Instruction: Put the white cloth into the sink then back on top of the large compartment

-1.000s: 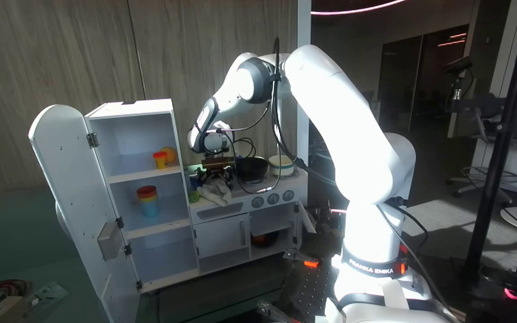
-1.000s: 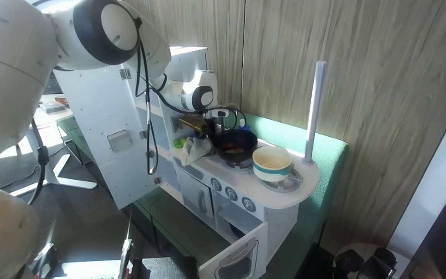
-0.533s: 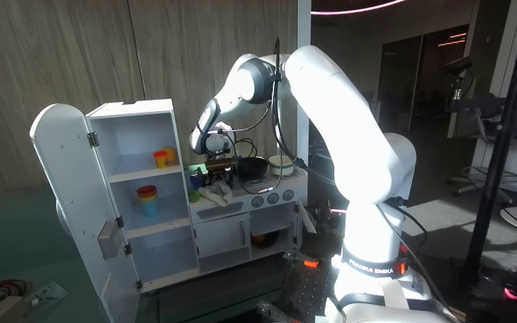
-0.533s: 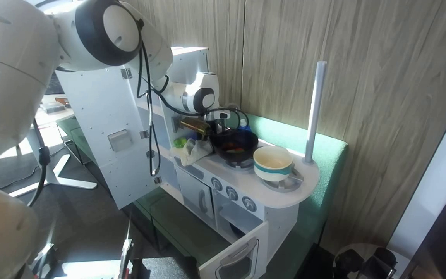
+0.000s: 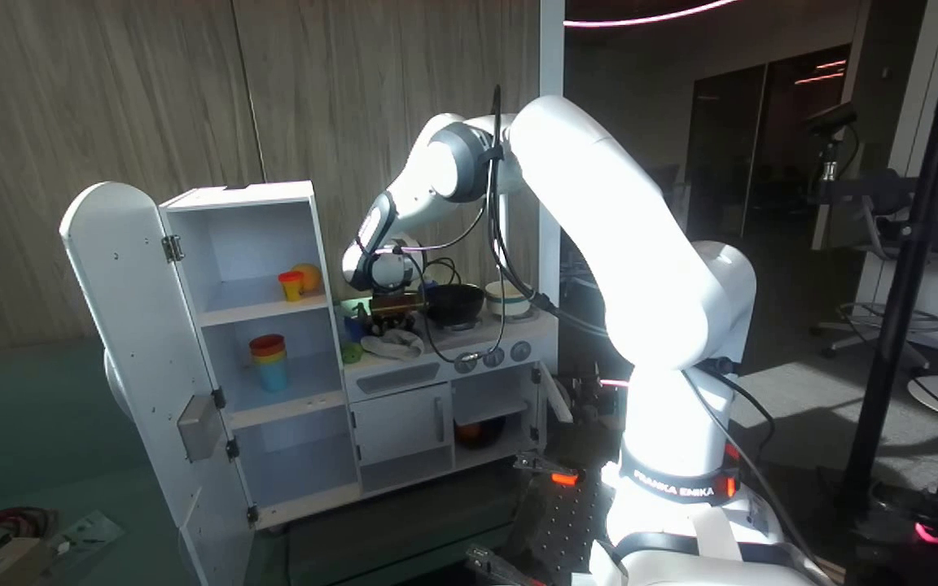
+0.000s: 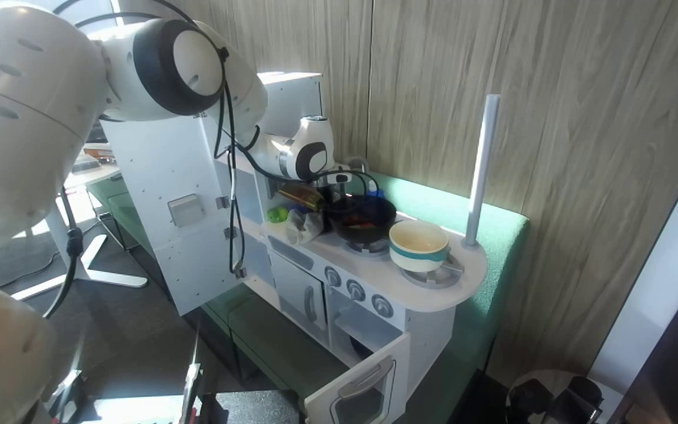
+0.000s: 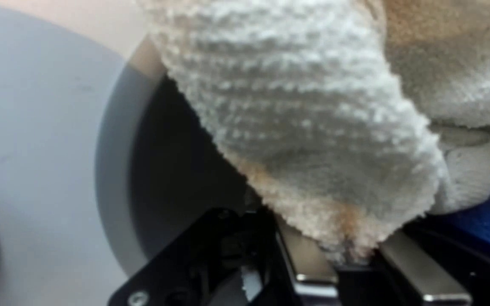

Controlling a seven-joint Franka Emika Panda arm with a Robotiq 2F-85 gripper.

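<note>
You seem to be on the first step, the putting-in, with the tall cabinet (image 5: 253,240) beside the jaws, its top above them, left for later. What looks like the sink (image 7: 115,178) opens next to the jaws; the white cloth (image 7: 309,114) trails past them across part of it, and you can't tell if it touches inside. Your gripper (image 7: 355,255) is clamped on one end of the cloth. Next likely calls for lowering it fully in, then letting go. Counted: one cabinet, one sink, one cloth; beside the jaws one black pan (image 6: 374,235), then one cream pot (image 6: 414,261); below them, three knobs (image 6: 355,289)
</note>
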